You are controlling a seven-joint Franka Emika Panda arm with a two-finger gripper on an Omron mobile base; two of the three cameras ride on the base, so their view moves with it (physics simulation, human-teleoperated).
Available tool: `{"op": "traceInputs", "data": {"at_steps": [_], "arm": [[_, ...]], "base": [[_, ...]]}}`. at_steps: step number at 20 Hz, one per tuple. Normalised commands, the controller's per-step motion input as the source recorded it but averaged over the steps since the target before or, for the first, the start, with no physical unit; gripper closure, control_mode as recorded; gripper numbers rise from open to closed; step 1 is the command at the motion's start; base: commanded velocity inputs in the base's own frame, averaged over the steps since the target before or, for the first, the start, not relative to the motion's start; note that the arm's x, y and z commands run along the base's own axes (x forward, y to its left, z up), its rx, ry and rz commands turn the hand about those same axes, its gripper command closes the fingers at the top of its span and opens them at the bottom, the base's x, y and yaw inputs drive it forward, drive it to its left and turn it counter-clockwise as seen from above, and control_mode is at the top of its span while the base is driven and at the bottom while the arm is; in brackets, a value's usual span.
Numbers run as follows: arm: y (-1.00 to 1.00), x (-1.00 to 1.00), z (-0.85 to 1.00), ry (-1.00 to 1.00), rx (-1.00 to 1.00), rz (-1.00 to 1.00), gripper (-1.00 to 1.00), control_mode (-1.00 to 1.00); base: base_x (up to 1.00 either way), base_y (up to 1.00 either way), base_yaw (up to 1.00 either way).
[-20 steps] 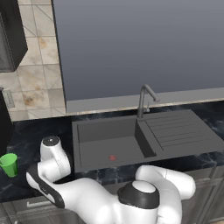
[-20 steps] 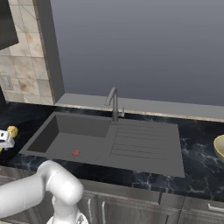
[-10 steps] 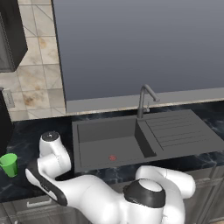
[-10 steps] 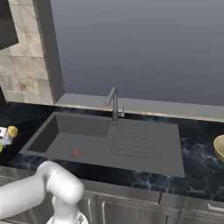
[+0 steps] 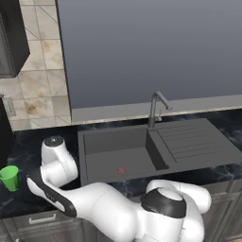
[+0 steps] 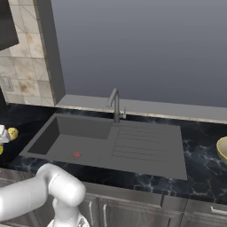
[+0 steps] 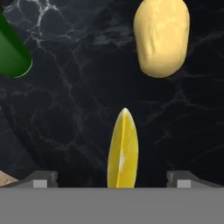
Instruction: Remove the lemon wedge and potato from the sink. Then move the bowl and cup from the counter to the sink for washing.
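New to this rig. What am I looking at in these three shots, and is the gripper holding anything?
It's a simulated kitchen with a white robot arm on a drivable base. Two shots come from cameras on the base, behind the arm to its left and right, looking over the dark sink, whose basin looks empty. The third is from the hand, looking down at the black counter. There the gripper is open and holds nothing; the lemon wedge lies between its fingertips, the potato beyond it. The green cup stands on the counter left of the sink, the bowl far right.
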Motion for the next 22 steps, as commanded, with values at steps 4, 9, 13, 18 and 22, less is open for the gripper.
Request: {"op": "traceInputs", "data": {"at_steps": [4, 9, 13, 18, 22], "arm": [[0.00, 0.00, 0.24, 0.00, 0.00, 0.00, -1.00, -1.00], [-0.01, -0.03, 0.26, 0.00, 0.00, 0.00, -1.00, -1.00], [-0.13, -0.11, 0.26, 0.00, 0.00, 0.00, -1.00, -1.00], [-0.15, -0.13, 0.27, 0.00, 0.00, 0.00, -1.00, -1.00], [-0.04, -0.03, 0.22, 0.01, 0.00, 0.00, -1.00, -1.00]], "base": [[0.00, 0.00, 0.00], [0.00, 0.00, 0.00], [0.00, 0.00, 0.00], [0.00, 0.00, 0.00], [0.00, 0.00, 0.00]]}}
